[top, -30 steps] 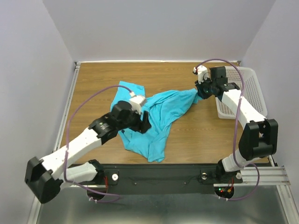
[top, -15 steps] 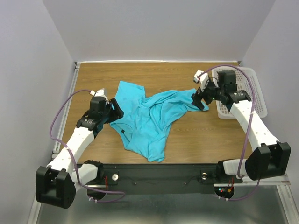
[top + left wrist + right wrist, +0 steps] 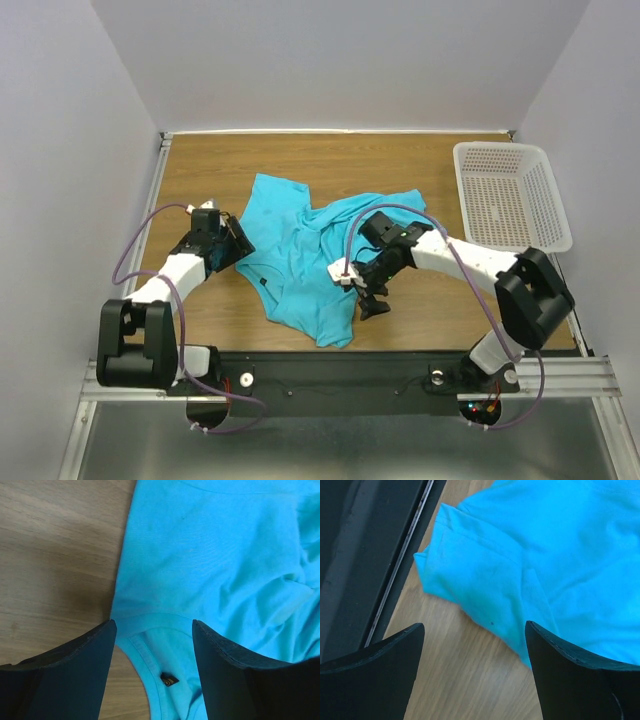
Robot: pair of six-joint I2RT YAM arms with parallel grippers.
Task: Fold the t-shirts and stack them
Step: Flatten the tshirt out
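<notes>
One turquoise t-shirt [image 3: 305, 250] lies crumpled and spread on the wooden table, and fills most of the left wrist view [image 3: 215, 565]. My left gripper [image 3: 237, 243] hovers at the shirt's left edge. It is open [image 3: 153, 625], with the collar and its small dark neck label [image 3: 169, 679] showing below between the fingers. My right gripper [image 3: 366, 291] is open over the shirt's near right edge. In the right wrist view the gripper [image 3: 474, 627] frames bare wood and a folded corner of the t-shirt [image 3: 485, 575]. Neither gripper holds cloth.
A white mesh basket [image 3: 512, 195] stands at the back right of the table. The black front rail [image 3: 365, 555] runs close to the shirt's near corner. Grey walls enclose the table [image 3: 200, 170] on three sides.
My right gripper opened, released the shirt's right end near the basket and swung to the near middle. The left arm drew back from over the shirt to its left edge.
</notes>
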